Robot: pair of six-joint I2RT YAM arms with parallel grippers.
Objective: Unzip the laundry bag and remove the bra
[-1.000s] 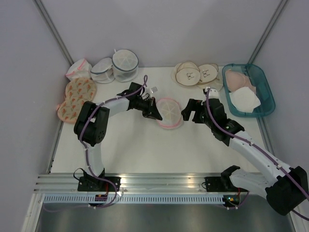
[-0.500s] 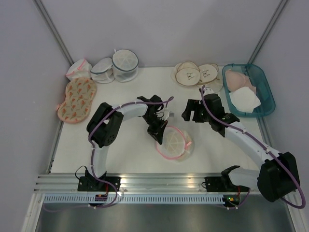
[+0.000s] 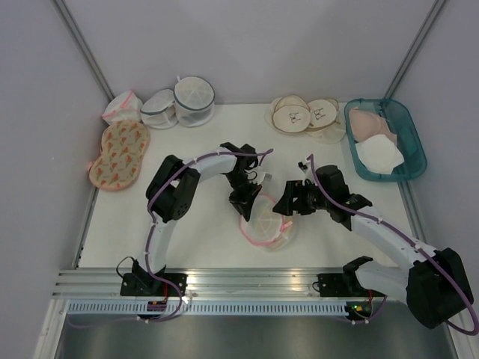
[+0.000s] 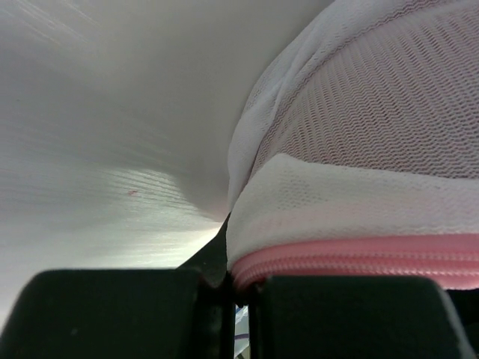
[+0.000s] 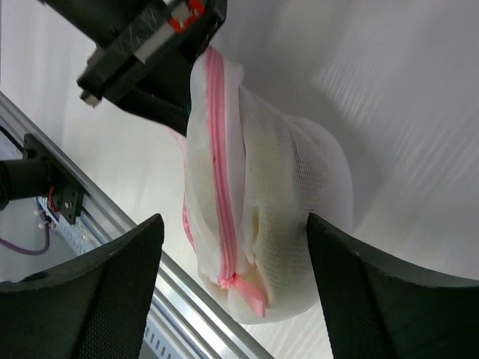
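pinching just a thin fold of rim, the left gripper (image 3: 245, 200) is being held shut on the round white mesh laundry bag with pink zipper (image 3: 263, 223), tilted on edge at mid-table; a slip is being risked. the right gripper (image 3: 284, 206) is being closed beside it, so mesh may be snagged instead of the pink zipper pull (image 5: 247, 288). the near aluminium rail (image 3: 247, 278) is close; room is being offered on the far side of the white table (image 3: 202, 247).

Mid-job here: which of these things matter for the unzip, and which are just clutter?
In the job: laundry bag, cream item inside it, left gripper clamping its rim, right gripper closing beside it.
Lying about: grey-rimmed mesh bags, pink-edged pouch, patterned pads, beige pads, teal tray.
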